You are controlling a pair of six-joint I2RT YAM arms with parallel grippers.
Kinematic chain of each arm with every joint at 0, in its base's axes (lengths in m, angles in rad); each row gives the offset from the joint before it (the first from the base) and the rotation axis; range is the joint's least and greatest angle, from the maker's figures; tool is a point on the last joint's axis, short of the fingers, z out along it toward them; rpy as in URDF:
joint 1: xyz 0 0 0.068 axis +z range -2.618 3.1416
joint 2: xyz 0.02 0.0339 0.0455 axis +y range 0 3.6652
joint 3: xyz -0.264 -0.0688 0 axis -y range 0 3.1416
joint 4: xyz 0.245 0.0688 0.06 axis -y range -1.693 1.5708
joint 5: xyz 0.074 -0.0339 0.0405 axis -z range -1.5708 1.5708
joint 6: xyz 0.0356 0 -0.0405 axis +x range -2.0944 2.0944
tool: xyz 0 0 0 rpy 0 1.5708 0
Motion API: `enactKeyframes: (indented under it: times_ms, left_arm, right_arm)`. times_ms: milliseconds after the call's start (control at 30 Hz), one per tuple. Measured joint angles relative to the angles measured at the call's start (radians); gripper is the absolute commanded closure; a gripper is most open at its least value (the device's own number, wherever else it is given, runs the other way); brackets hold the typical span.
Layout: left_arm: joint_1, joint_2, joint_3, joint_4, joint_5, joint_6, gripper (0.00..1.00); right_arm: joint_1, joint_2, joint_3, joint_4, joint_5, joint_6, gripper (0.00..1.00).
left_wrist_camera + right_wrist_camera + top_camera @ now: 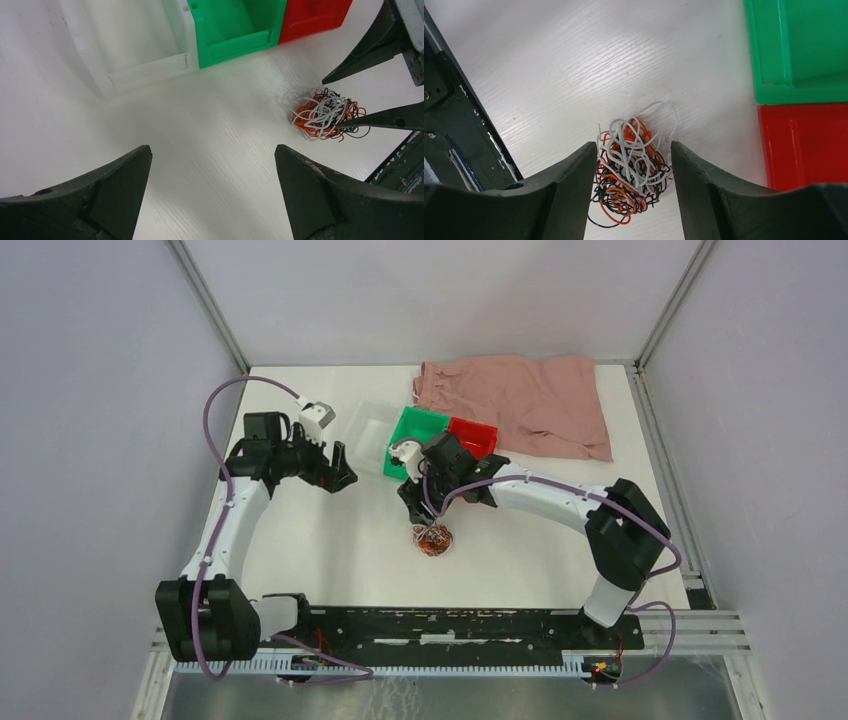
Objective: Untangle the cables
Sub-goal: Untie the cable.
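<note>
- Right wrist view: right gripper (633, 150) is straddling the cables (631, 175), jaws partly apart, a finger flanking each side; contact unclear.
- Cables are lying tangled on the table (574, 60).
- Left gripper (212, 150) is hovering wide open, empty, apart from them.

A clear bin (367, 430), green bin (425, 428) and red bin (473, 436) stand near a pink cloth (520, 405).

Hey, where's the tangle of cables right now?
In the top view the cables sit on the white table near its middle, nearer the arms than the green bin, with the jaws of the right gripper on either side.
</note>
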Motion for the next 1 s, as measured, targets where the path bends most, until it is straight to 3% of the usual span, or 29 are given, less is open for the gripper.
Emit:
enactKeyframes:
  times_ms: [200, 433, 633, 1000]
  left_arm:
    - [0.0, -0.003, 0.002, -0.022, 0.011, 0.011, 0.0]
    - [0.0, -0.036, 0.002, -0.029, 0.011, 0.011, 0.01]
    - [0.0, -0.059, 0.002, -0.028, 0.017, 0.011, 0.0]
    - [-0.001, -0.168, -0.059, -0.031, 0.113, 0.019, 0.06]
  right_arm:
    - [0.0, 0.065, 0.054, -0.032, -0.042, -0.062, 0.6]
    - [0.0, 0.084, 0.055, -0.027, -0.053, -0.069, 0.99]
    - [0.0, 0.071, 0.047, 0.019, -0.039, -0.026, 1.0]
    - [0.003, -0.133, -0.128, 0.215, 0.019, 0.119, 1.0]
